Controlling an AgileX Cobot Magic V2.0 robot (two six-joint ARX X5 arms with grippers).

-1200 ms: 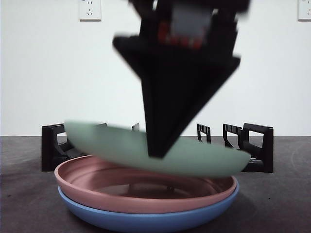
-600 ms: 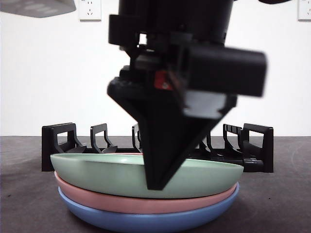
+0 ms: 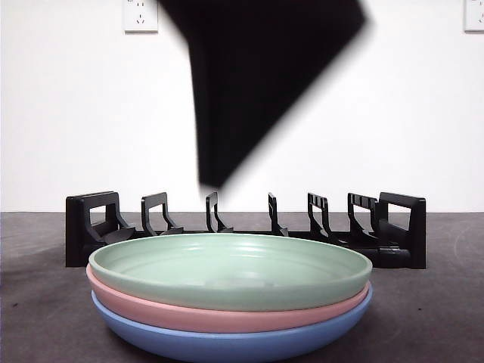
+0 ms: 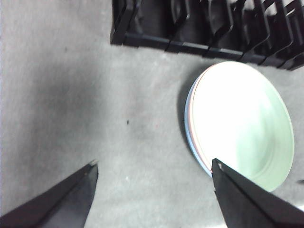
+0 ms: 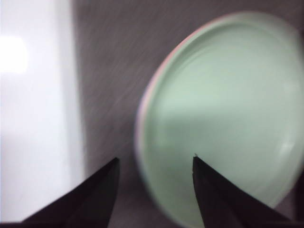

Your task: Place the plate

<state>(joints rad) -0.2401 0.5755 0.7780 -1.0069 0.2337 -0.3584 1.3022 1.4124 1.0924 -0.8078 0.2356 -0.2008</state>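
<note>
A pale green plate (image 3: 227, 268) lies flat on top of a pink plate (image 3: 151, 311), which rests in a blue plate (image 3: 227, 345). My right gripper (image 3: 218, 175) hangs blurred above the stack, clear of the green plate. In the right wrist view the right gripper (image 5: 156, 159) is open with nothing between its jaws, over the rim of the green plate (image 5: 223, 109). My left gripper (image 4: 154, 164) is open and empty, high over the table, to one side of the green plate (image 4: 242, 118).
A black dish rack (image 3: 91, 227) with several upright dividers stands right behind the stack, and the left wrist view shows the dish rack (image 4: 199, 28) beyond the plates. Grey table surface (image 4: 71, 95) spreads beside the plates. A white wall rises behind.
The right gripper lowered the green plate onto the pink plate, let it go and rose. The green plate now lies level on the stack.
</note>
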